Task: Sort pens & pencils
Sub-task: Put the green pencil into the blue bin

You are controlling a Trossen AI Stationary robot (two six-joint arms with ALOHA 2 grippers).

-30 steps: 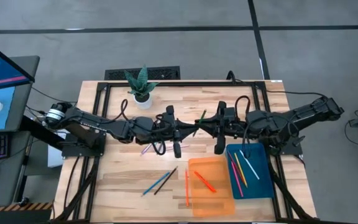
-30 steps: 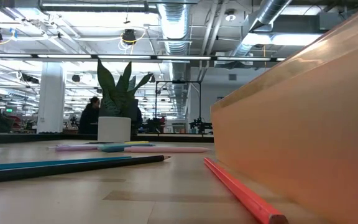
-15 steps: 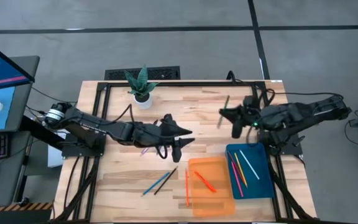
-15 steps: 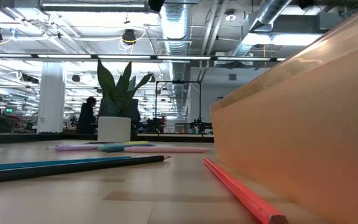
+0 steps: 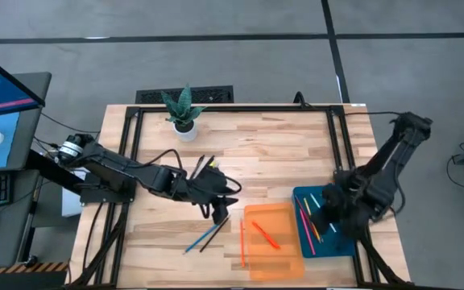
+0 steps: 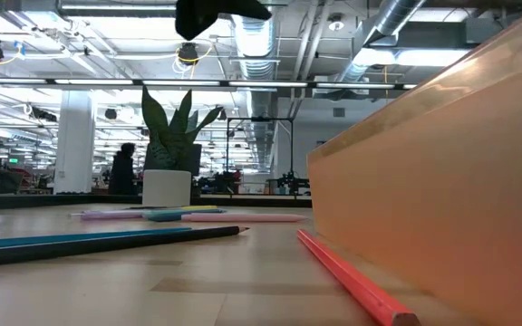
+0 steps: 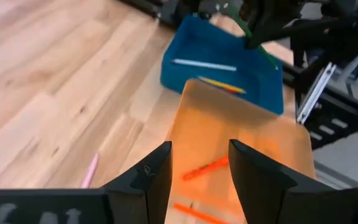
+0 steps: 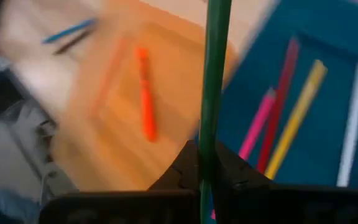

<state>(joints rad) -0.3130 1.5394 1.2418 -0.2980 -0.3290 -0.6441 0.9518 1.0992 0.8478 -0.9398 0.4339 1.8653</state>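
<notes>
Right wrist view: a green pencil point(image 8: 213, 74) is seen clamped upright in the right tool point(image 8: 206, 163), held over the blue tray point(image 8: 328, 56), where pink, red, yellow and white sticks are laid. From the high view, the right tool point(image 5: 326, 206) is over that tray. An orange pen point(image 5: 265, 234) is seen lying in the orange tray point(image 5: 284, 262), with another orange stick point(image 5: 242, 242) on the tabletop point(image 5: 264, 149) just beside it. A blue pencil point(image 5: 202, 238) and a black pencil point(image 5: 214, 233) are spotted together nearby. The left tool point(image 5: 218, 211) is held high above the table, fingers point(image 7: 148, 180) parted and nothing gripped.
</notes>
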